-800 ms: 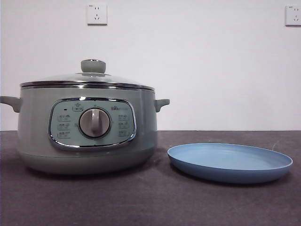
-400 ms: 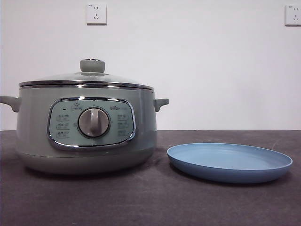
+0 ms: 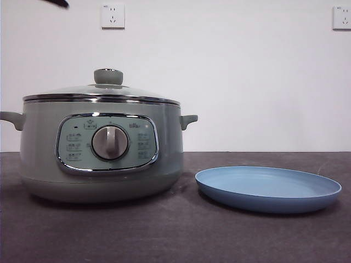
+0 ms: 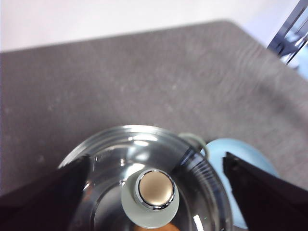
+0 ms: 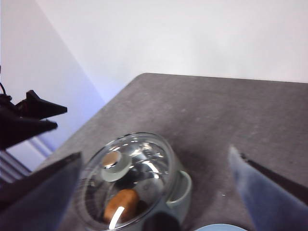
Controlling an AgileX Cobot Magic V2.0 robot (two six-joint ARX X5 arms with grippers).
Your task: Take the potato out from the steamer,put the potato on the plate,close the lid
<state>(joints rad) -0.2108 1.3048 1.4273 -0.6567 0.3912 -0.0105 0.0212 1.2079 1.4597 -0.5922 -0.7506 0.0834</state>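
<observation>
From where I'm sitting the steamer is parked on the left side of the dark grey table, control panel and dial facing the front camera, and the lid is on it, seated flat on the rim with its pale green knob sticking up. The plate is just to the right of the pot, close but not touching, and there's nothing on it.

The potato is inside the steamer — I can see it through the glass in the right wrist view, an orange-brown lump lying under the lid beside the knob.

Left gripper is hanging above the lid with its jaws spread wide, one on each side of the knob in the wrist picture and well clear of it; it isn't touching anything. In the front view all I get of an arm is a small black tip at the top left corner.

Right gripper is up high too — jaws wide apart, holding nothing, looking down over the steamer with a sliver of the plate's edge at the bottom of its picture. The other arm's black tip shows off to one side of that view.

Two wall sockets on the white wall behind.
</observation>
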